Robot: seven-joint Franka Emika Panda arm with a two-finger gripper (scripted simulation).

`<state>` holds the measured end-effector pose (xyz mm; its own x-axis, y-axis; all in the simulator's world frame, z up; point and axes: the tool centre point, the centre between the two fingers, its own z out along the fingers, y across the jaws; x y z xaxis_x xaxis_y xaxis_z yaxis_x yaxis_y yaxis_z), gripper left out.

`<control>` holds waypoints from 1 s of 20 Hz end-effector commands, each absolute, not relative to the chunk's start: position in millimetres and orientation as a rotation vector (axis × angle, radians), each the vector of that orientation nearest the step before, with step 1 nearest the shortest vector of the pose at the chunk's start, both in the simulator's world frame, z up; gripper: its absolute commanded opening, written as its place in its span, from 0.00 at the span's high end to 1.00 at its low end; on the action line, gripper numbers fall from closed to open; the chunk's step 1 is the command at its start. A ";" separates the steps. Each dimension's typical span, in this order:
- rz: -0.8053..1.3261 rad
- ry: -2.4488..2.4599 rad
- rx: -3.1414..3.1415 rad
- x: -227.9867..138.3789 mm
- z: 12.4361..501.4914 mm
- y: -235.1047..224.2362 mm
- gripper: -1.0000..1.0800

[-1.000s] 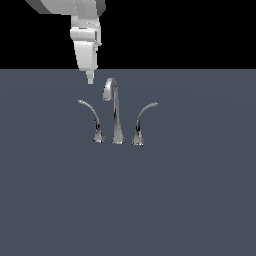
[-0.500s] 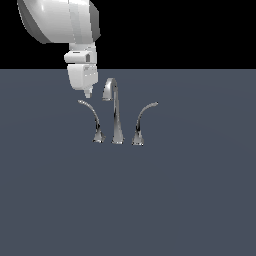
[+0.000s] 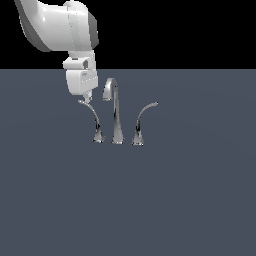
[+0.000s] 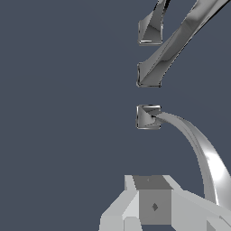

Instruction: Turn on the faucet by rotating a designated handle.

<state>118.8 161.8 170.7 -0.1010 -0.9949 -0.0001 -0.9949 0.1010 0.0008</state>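
Observation:
The chrome faucet's tall hooked spout (image 3: 116,112) stands mid-scene on the grey surface. On the exterior view's left is the handle (image 3: 93,119), a slim lever whose thin tip arcs out leftward. My gripper (image 3: 87,99) hangs just above that tip, touching or nearly touching it, fingers together and shut on nothing. In the wrist view the handle (image 4: 198,144) curves from its flared base toward my gripper (image 4: 153,212), passing beside the fingers (image 4: 154,205). The spout's base (image 4: 149,76) lies beyond.
A slightly thicker lever (image 3: 141,122) arcs toward the exterior view's right, beside the spout; its base (image 4: 150,29) shows in the wrist view. The faucet rests on a flat grey surface (image 3: 190,200). The white arm (image 3: 55,25) enters from the upper left.
The arm has swung lower and nearer, filling more of the exterior view. The gripper's tips have dropped from above the handle down to its thin tip. The faucet has not moved.

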 end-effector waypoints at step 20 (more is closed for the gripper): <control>0.014 -2.346 2.097 83.8 170.7 173.8 1.00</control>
<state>88.1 174.3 170.7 -0.1124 -0.9937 0.0001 -0.9936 0.1123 -0.0144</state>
